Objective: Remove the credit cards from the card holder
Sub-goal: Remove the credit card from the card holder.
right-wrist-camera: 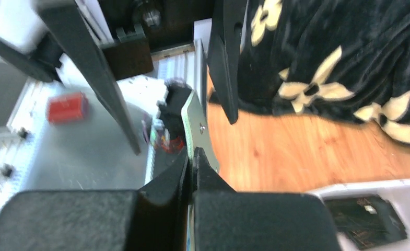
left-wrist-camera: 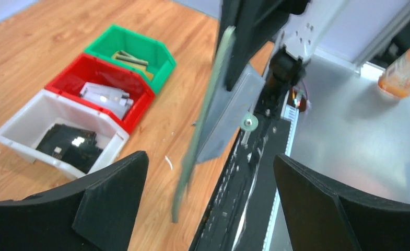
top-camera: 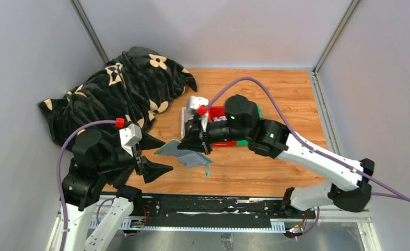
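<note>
My right gripper [top-camera: 195, 141] [right-wrist-camera: 191, 154] is shut on the sage grey-green card holder [top-camera: 189, 157], which hangs above the wooden table, its small tab pointing down. In the left wrist view the card holder [left-wrist-camera: 205, 120] shows edge-on, hanging ahead of my open left gripper [left-wrist-camera: 209, 157] [top-camera: 153, 168] and touching neither finger. Most of it sticks out past the right fingers. Credit cards lie in the trays: black ones [left-wrist-camera: 67, 144] in the white tray, silvery ones [left-wrist-camera: 106, 94] in the red, gold ones [left-wrist-camera: 132, 56] in the green.
White [left-wrist-camera: 20, 130], red [left-wrist-camera: 69, 73] and green [left-wrist-camera: 155, 47] trays stand in a row mid-table, partly under the right arm. A black blanket with cream flowers [top-camera: 124, 89] covers the far left. An orange bottle [left-wrist-camera: 406, 70] lies off the table on the metal bench.
</note>
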